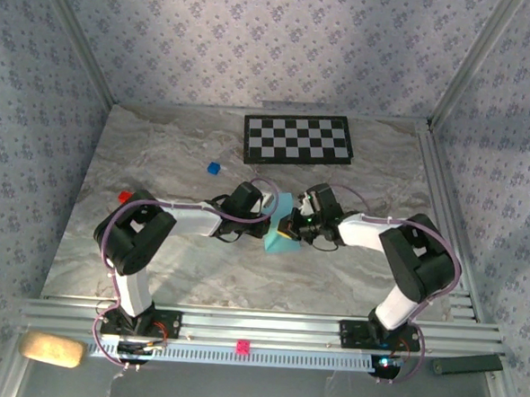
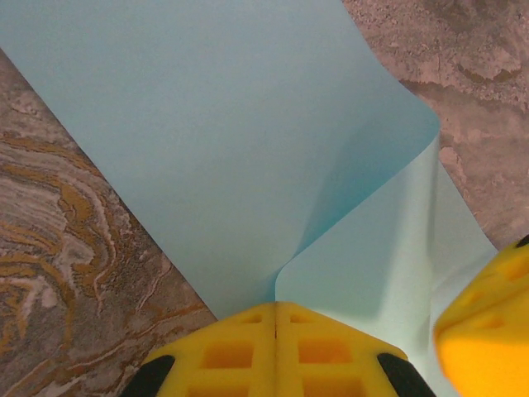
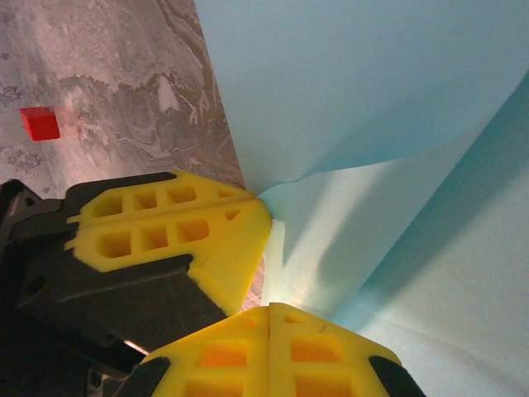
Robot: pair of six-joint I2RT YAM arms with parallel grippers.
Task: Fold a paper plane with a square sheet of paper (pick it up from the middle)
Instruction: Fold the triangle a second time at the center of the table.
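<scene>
The square sheet of paper (image 1: 282,228) is light blue and sits lifted and curled at the table's middle, between my two grippers. My left gripper (image 1: 271,219) comes in from the left. In its wrist view the yellow fingers meet at the tip (image 2: 276,304), shut on a crease of the sheet (image 2: 231,124). My right gripper (image 1: 290,225) comes in from the right. Its jaws (image 3: 270,307) are shut on the sheet's near fold (image 3: 372,99), close beside the left gripper's tip (image 3: 261,198). No finished paper plane is in view.
A black-and-white checkerboard (image 1: 296,139) lies at the back of the marble table. A small dark-blue cube (image 1: 214,168) sits left of centre, and a red cube (image 1: 124,196) lies near the left arm's elbow. Patterned walls enclose the back and sides.
</scene>
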